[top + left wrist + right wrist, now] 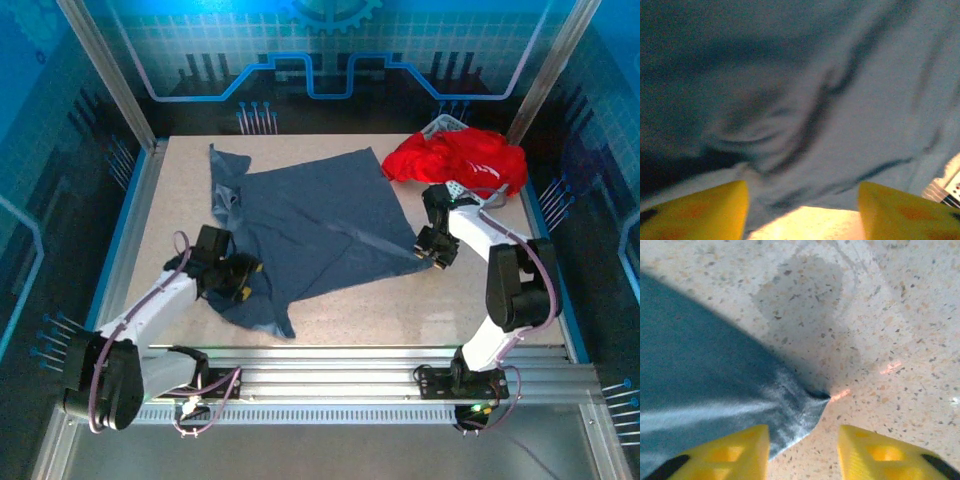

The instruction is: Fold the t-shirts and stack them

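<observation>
A dark slate-blue t-shirt (pixel 310 225) lies spread over the middle of the table, with its near-left part rumpled. My left gripper (pixel 240 280) sits on that rumpled part. In the left wrist view its yellow fingers (pixel 700 210) stand apart, the left gripper (pixel 802 192) open over wrinkled blue cloth (pixel 840 100) whose edge lies between them. My right gripper (pixel 436 256) is at the shirt's right corner. Seen from the right wrist, that gripper (pixel 802 437) is open and the corner (pixel 800 405) lies flat on the table beside its left finger. Red t-shirts (pixel 460 160) are heaped at the back right.
A white perforated basket (pixel 443 127) stands under and behind the red heap at the back right corner. Bare speckled tabletop (pixel 380 310) runs along the near edge in front of the shirt. Metal posts and blue walls close in the table's sides.
</observation>
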Available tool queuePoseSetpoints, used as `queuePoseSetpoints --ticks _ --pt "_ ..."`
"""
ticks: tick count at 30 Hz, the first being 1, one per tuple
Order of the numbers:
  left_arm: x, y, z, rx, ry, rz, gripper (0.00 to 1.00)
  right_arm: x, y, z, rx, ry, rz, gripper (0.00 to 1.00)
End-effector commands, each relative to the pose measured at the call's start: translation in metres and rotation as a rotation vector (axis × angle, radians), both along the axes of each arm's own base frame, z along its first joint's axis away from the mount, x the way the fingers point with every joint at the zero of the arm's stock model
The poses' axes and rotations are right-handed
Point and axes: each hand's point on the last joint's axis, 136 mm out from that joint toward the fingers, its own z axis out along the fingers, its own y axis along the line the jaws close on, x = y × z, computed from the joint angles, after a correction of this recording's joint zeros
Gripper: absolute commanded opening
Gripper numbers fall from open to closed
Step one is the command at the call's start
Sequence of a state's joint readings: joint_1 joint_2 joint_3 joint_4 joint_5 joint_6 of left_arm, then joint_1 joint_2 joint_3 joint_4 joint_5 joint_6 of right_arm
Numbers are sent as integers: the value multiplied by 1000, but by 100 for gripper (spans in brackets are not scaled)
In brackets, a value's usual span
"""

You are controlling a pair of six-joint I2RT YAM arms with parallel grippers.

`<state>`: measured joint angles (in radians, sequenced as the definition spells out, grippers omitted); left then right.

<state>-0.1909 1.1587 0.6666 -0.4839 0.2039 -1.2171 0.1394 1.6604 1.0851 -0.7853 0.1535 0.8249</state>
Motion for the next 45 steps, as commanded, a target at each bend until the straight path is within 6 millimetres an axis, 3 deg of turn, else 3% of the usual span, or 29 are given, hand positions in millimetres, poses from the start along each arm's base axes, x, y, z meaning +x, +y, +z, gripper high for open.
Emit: queuePoseSetpoints --ticks 1,5,9,13,21,32,34,38,45 --pt "31 8 41 86 -105 -93 68 5 9 39 12 -105 33 45" --pt "60 44 45 177 -27 -88 64 21 39 66 53 -211 142 46" --pt "85 87 24 269 81 -98 54 47 83 72 164 -282 298 41" --pt "91 109 -4 347 207 -177 51 69 116 71 270 -308 393 39" --pt "77 140 -32 544 264 -315 53 85 133 53 285 -248 458 37" --pt "81 139 -71 514 294 -314 53 86 147 51 302 -238 477 36" --pt "83 140 -76 506 307 -297 46 86 149 51 303 -238 480 35" --pt "74 149 -79 535 369 -225 1 85 149 53 296 -239 479 32" --pt "19 178 -66 488 427 104 0 87 150 50 298 -229 480 31"
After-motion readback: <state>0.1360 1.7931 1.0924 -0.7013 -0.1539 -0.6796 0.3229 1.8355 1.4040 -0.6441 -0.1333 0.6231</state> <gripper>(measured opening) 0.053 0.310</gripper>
